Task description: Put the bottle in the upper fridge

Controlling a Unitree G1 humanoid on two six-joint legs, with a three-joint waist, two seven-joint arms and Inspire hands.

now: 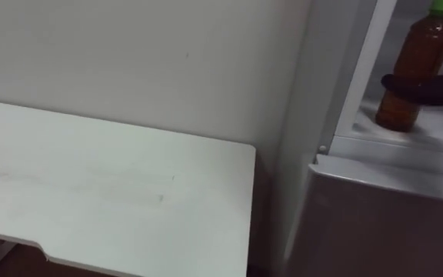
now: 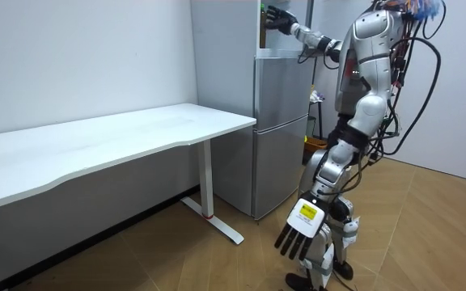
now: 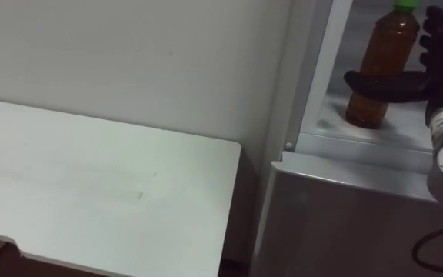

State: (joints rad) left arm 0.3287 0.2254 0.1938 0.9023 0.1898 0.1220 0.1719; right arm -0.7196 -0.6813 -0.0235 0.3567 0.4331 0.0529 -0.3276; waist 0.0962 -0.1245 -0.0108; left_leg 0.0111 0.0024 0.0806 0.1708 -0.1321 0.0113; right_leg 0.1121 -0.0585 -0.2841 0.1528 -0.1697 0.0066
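Note:
A bottle (image 3: 379,65) of brown drink with a green cap stands upright on the shelf of the open upper fridge (image 3: 360,142). My right hand (image 3: 437,54) reaches in from the right. Its thumb lies across the front of the bottle, and its fingers (image 3: 439,35) point up, spread, just right of the bottle with a small gap. In the room view I stand facing the fridge (image 2: 281,121) with the right arm raised into the top compartment. My left hand (image 2: 302,234) hangs low beside my leg, fingers straight.
The fridge's lower grey door (image 3: 344,215) is closed. A white table (image 3: 91,185) stands against the wall just left of the fridge, its corner close to the fridge's side. Wooden floor lies behind me.

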